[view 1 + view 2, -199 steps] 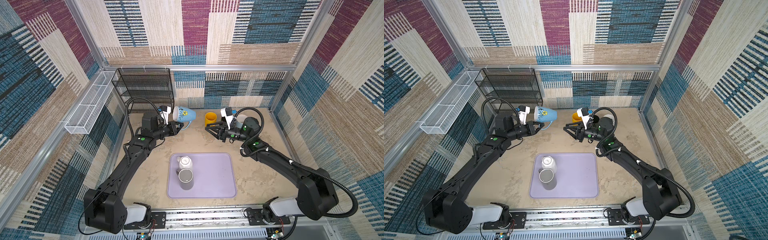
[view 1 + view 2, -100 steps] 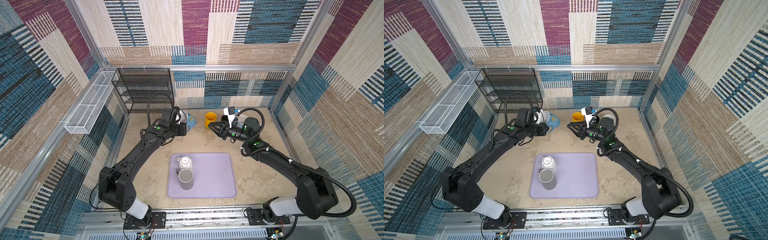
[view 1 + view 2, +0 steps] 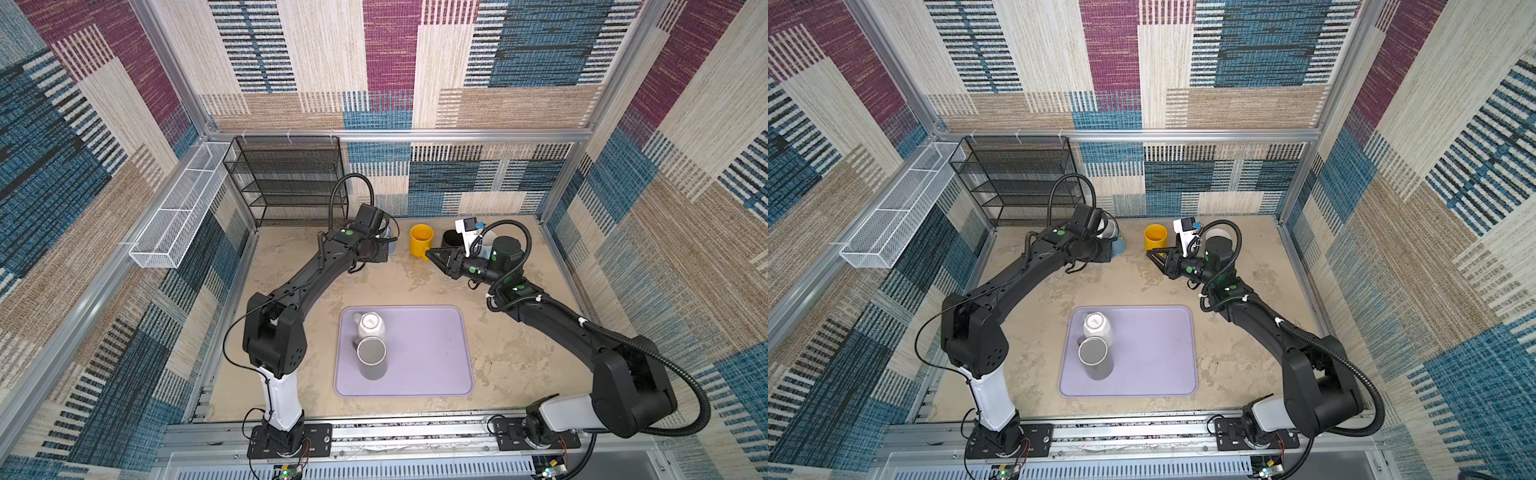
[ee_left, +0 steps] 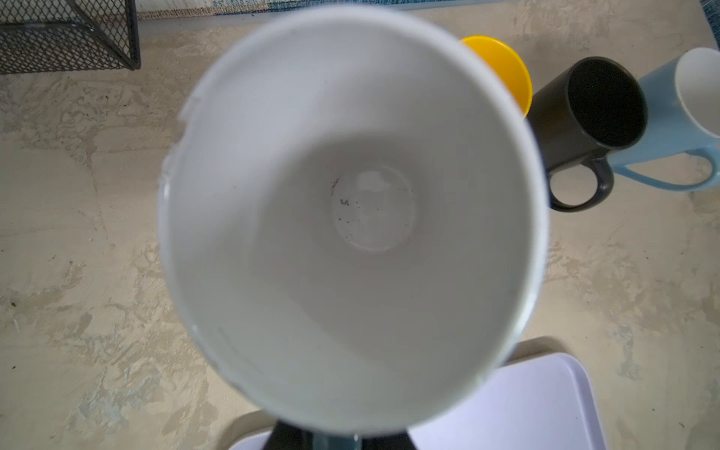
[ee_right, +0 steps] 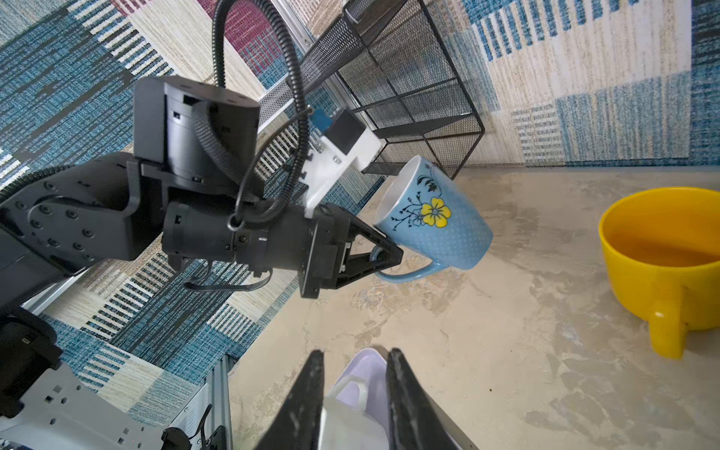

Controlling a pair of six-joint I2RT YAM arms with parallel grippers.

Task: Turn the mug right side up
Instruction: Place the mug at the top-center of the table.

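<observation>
Centre of right wrist view, left gripper (image 5: pixel 389 253) pinching handle of tilted blue flowered ceramic mug (image 5: pixel 440 226), right gripper (image 5: pixel 355 352) narrow, empty.

Light: bright, even, diffuse, from overhead | Shadows: soft, faint, on desk (image 3: pixel 415 286) | Focus: both top views sharp; left wrist view, mug (image 4: pixel 350 202) rim close and blurred; right wrist view, own jaws soft | Edges: wide-angle bowing of frame posts (image 3: pixel 172 70) in top views

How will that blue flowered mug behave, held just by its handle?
The blue mug looks glazed and stiff, so probably slippery. The left claw pinches only its handle, and it hangs tilted, so it may swing. Likely breakable over the hard table.
</observation>
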